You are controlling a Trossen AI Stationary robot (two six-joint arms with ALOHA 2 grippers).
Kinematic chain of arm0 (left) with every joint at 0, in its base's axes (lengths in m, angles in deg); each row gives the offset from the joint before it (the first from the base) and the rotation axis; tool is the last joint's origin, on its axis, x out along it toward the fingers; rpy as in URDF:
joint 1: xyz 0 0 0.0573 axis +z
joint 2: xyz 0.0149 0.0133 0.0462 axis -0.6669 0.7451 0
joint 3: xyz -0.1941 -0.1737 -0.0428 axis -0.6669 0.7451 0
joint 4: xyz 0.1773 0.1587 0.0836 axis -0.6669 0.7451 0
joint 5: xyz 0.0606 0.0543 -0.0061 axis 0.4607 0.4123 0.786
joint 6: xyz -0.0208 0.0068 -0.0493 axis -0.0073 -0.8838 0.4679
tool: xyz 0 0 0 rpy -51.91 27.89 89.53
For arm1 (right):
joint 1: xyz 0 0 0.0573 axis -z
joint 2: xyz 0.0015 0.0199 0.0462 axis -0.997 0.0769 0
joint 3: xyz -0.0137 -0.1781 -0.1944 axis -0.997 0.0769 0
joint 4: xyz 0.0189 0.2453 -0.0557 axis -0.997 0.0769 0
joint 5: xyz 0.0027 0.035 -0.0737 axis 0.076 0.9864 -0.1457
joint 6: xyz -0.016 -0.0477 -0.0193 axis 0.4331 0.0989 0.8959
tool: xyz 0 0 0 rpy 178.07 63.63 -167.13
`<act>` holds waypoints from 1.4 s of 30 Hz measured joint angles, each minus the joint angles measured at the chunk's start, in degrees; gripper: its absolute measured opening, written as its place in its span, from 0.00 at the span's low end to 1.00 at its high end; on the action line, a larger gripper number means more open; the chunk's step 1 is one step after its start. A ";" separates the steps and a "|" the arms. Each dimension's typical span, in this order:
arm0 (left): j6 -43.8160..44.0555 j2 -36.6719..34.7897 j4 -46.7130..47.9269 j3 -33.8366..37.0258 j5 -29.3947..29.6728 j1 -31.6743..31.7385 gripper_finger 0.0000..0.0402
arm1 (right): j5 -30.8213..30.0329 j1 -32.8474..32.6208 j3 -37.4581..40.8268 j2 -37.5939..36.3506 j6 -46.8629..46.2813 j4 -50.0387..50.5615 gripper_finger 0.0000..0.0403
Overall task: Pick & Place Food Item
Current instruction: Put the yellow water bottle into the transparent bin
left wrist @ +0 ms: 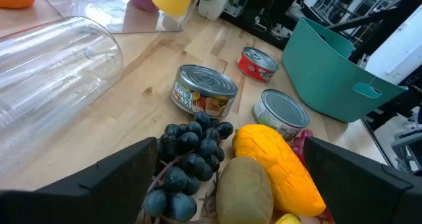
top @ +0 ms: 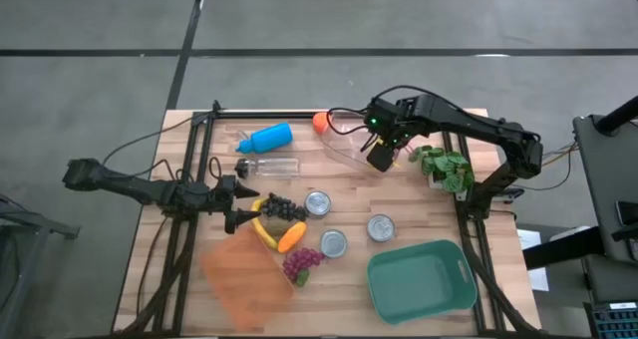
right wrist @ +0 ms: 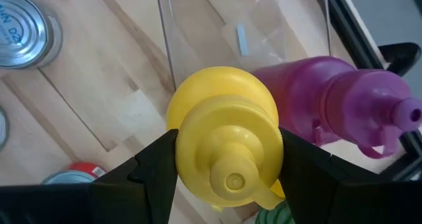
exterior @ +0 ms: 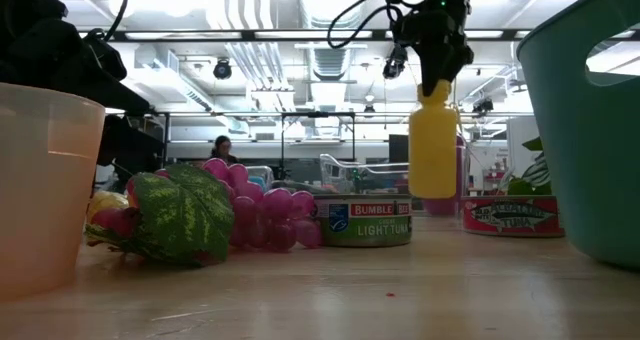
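Note:
A yellow squeeze bottle [exterior: 433, 145] hangs at the table's far right with my right gripper [right wrist: 227, 159] shut on it, above a clear tray [top: 344, 145]. A magenta bottle [right wrist: 343, 99] stands upright in that tray. At the table's left, my left gripper [left wrist: 241, 178] waits open. Black grapes [left wrist: 191, 158], a brown kiwi-like fruit [left wrist: 244, 188] and an orange fruit [left wrist: 277, 165] lie on the wood just ahead of its fingers, untouched. My right gripper pinches the yellow bottle's upper part, just below the cap [right wrist: 188, 151], between its two fingers [right wrist: 155, 174]. The fingers come from above and point steeply down. The bottle hangs upright below them, its base [exterior: 433, 190] clear of the table.
Three cans [top: 317, 203] [top: 333, 243] [top: 381, 227] stand mid-table, with a green tub [top: 421, 279] at near right and an orange container [top: 244, 274] at near left. A blue bottle [top: 267, 138], a clear bottle [top: 269, 167], an orange [top: 321, 122], purple grapes [top: 302, 264] and a plant [top: 446, 169] are also there.

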 joint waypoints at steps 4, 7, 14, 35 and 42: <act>-0.01 0.00 0.01 -0.02 -0.02 -0.01 0.96 | 1.57 1.02 1.16 -0.04 0.93 -0.84 0.52; -0.01 0.00 0.02 -0.02 -0.01 -0.02 0.96 | 2.12 1.55 2.15 -0.04 1.90 -2.31 0.52; -0.01 0.00 0.01 -0.02 -0.01 -0.01 0.96 | 2.45 1.99 4.48 -0.09 2.10 -3.43 0.52; -0.02 0.01 0.02 -0.02 -0.01 -0.02 0.96 | 3.79 2.92 4.97 -0.09 1.58 -4.32 0.79; -0.01 0.00 0.01 -0.02 0.00 0.00 0.96 | 3.79 2.87 4.77 -0.09 1.01 -4.34 0.81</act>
